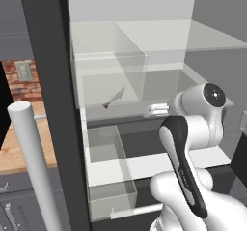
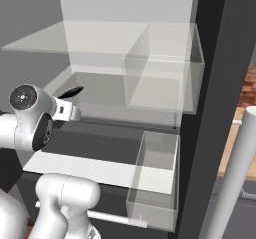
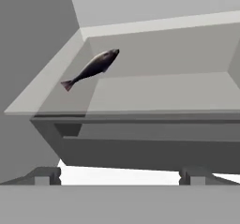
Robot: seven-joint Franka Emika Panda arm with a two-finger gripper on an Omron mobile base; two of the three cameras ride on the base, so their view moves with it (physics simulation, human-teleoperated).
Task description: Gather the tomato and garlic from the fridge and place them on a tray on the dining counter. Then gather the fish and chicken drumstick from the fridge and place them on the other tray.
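Inside the open fridge (image 1: pixel 144 12), the fish (image 3: pixel 92 66) lies alone on a middle shelf (image 3: pixel 164 94), its head angled toward 2 o'clock and its tail toward 8 o'clock in the hand view, close to the shelf's left wall. From the left base view the same fish (image 1: pixel 114 97) shows through the wall of a clear bin (image 1: pixel 108 75) at about 9 o'clock from the robot's wrist; from the right base view it appears as a dark sliver (image 2: pixel 70 92) just past the arm's gripper.

The gripper (image 3: pixel 120 177) is held level with the shelf's front edge and aimed into the cavity, a posture that reads as the start of a reach for the fish, the first item for the second tray. The shelf lip and a dark drawer front (image 3: pixel 140 148) stand between the fingertips (image 3: pixel 47 176) and the fish, so the approach likely has to rise over that edge.

The jaws stand spread as wide as they go, one tip at 7 o'clock and the other at 5 o'clock in the hand view, gripping nothing and touching nothing. A lower clear bin (image 2: pixel 155 183) sits on the shelf below, at the door side. The fridge door's pale handle (image 1: pixel 34 162) stands near the camera.
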